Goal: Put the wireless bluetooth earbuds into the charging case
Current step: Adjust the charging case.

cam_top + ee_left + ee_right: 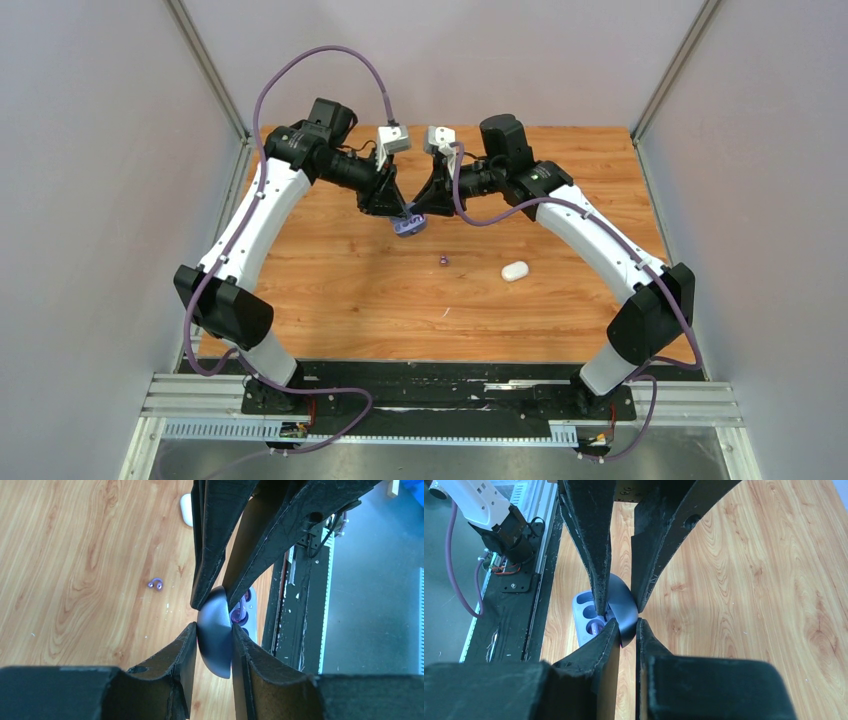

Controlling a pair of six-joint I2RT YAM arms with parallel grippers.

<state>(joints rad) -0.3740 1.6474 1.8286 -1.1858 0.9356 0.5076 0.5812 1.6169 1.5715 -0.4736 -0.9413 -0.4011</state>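
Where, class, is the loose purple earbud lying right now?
In the top view, the loose purple earbud lies mid-way across the wooden table, left of the white case and on the near side of the purple case.

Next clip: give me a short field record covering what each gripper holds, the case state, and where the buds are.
left gripper: shut on lid of the purple case
right gripper: shut on the same lid, from the opposite side
purple case: open, wells showing
seated bud: purple, in a well
loose bud: purple, lying on the table, apart from both grippers
white case: on the table, not touched
white buds: none seen
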